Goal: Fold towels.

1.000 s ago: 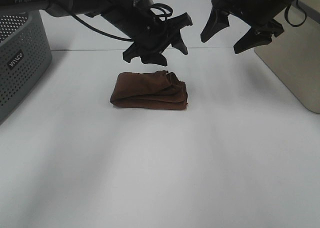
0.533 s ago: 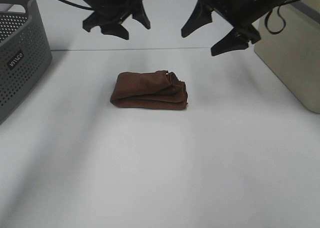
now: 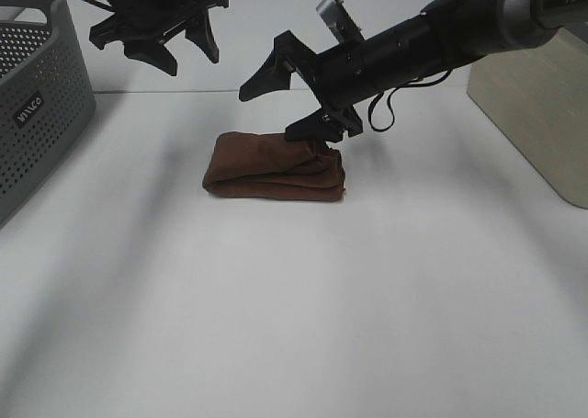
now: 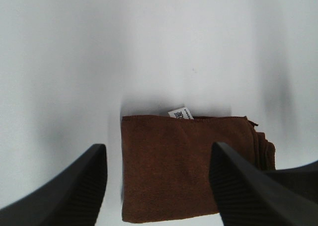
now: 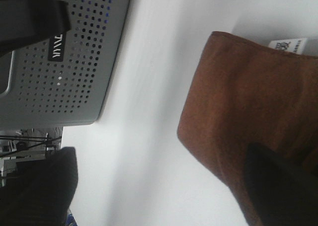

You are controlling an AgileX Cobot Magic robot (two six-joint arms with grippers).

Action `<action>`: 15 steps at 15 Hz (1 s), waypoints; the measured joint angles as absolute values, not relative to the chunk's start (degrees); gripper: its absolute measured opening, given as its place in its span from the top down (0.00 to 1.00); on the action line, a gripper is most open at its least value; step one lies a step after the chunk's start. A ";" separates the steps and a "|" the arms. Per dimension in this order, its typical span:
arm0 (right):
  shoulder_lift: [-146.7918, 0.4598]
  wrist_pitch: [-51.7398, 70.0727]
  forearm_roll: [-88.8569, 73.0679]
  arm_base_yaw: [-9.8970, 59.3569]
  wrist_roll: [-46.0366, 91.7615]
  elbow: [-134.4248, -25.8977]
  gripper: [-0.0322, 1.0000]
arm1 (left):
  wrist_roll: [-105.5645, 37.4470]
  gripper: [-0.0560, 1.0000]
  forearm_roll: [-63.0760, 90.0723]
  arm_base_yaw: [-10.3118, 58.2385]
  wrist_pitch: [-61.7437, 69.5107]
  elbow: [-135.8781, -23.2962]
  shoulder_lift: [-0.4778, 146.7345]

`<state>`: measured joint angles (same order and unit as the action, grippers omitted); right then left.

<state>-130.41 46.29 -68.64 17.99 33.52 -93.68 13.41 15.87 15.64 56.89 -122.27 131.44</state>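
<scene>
Looks like a robotics lab setup to me: bare white table (image 3: pixel 294 326), white backdrop, nothing homey anywhere. There's a grey perforated plastic basket (image 3: pixel 37 115) off beyond the left end effector (image 3: pixel 152 46), and both arms are black with loose cabling.

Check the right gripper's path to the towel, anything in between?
Nothing visible. The right gripper hangs open right over the folded brown towel, one finger at its right end, with only bare table around. The grey basket sits far left, and the left gripper is up and away from it.
</scene>
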 joint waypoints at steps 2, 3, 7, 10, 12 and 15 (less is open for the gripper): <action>-132.93 46.01 -68.87 17.70 33.35 -93.97 0.15 | 13.29 0.39 15.41 15.64 57.58 -122.27 131.44; -133.61 46.01 -67.67 17.30 31.86 -93.97 0.15 | 13.24 0.39 15.24 15.64 57.64 -122.27 131.44; -134.13 46.12 -55.35 15.41 21.31 -94.08 0.15 | 13.06 0.39 14.90 15.64 58.21 -122.27 131.32; -131.89 48.87 -49.16 15.30 18.56 -94.08 0.15 | 12.83 0.39 14.27 15.64 59.30 -122.27 130.86; -125.59 50.82 -40.16 15.30 13.46 -94.08 0.15 | 10.71 0.39 11.12 15.64 62.85 -122.27 127.20; -118.09 56.09 -31.34 15.30 7.51 -94.08 0.15 | 10.03 0.39 6.19 15.64 68.81 -122.27 121.70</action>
<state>-118.09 56.09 -31.34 15.30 7.51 -94.08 10.03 6.19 15.64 68.81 -122.27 121.70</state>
